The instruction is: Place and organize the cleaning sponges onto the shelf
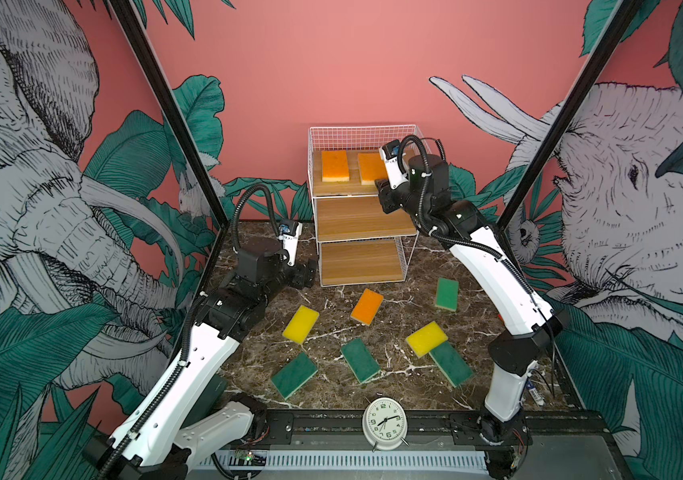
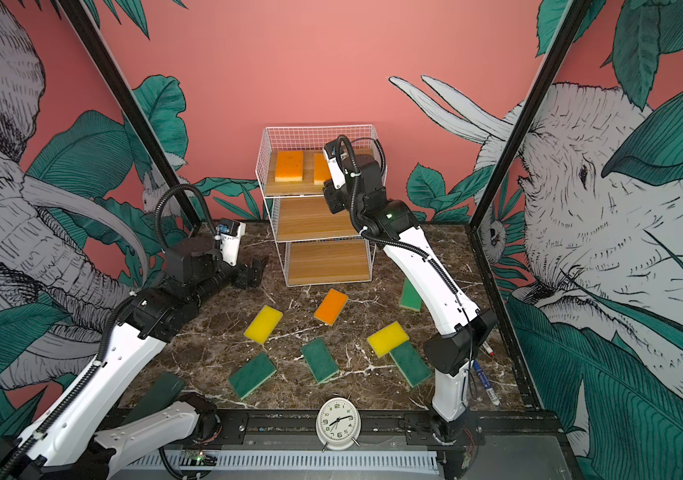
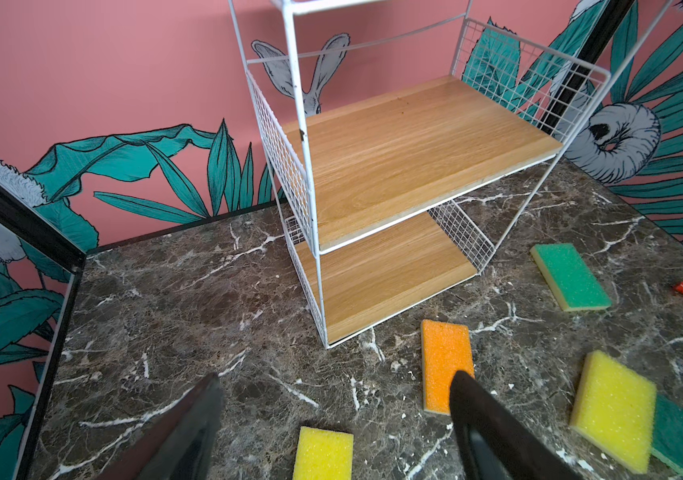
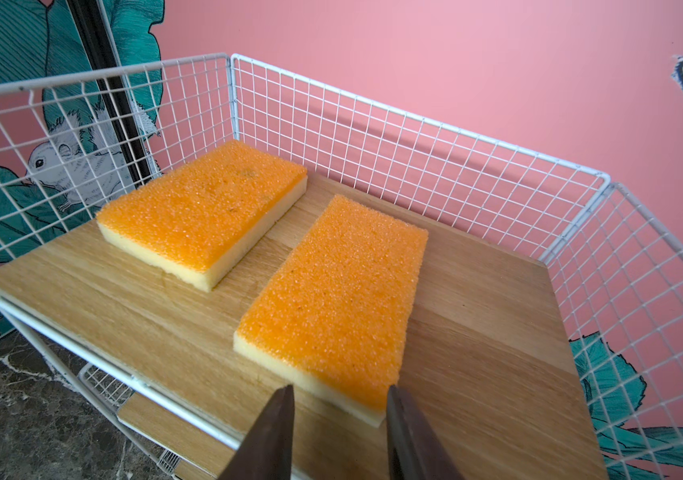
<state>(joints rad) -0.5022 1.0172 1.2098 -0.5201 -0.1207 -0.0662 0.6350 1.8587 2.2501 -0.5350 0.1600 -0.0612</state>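
Two of the nine sponges are shelved; seven are left. Both shelved pieces are orange and lie flat, coloured face up, on the top tier of the shelf [image 1: 360, 218]. The near orange [image 4: 331, 299] has its short end just ahead of the fingertips of the right claw [image 4: 337, 390]. The far orange [image 4: 202, 212] lies beyond it and to one side, close by but not touching. The right claw is poised at the front edge of that tier, jaws a little apart and clamped on nothing; bare board shows through the gap. The two tiers below this claw carry nothing.

The left claw [image 3: 333, 378] hovers over the desk [image 1: 398, 376] beside the foot of the shelf, jaws spread wide and holding nothing. The seven loose pieces lie on the desk around it:
- The third orange [image 1: 367, 306] is just ahead, partly hidden by one finger in the left wrist view.
- The near yellow [image 3: 323, 453] lies under the gap between the jaws.
- The far yellow [image 1: 427, 338] is further off and lies partly over the covered green [image 1: 452, 365].
- The far green [image 1: 447, 293] lies well beyond the third orange.
- The mid green [image 1: 359, 360] and the near green [image 1: 294, 375] lie back from the claw, toward the arm bases.

Judged from this layout, sorting goes by colour, one colour to a tier. On that reading the orange tier lacks one piece, with room beside the near orange. The yellow and green groups are not yet begun, so the task is in its early part.
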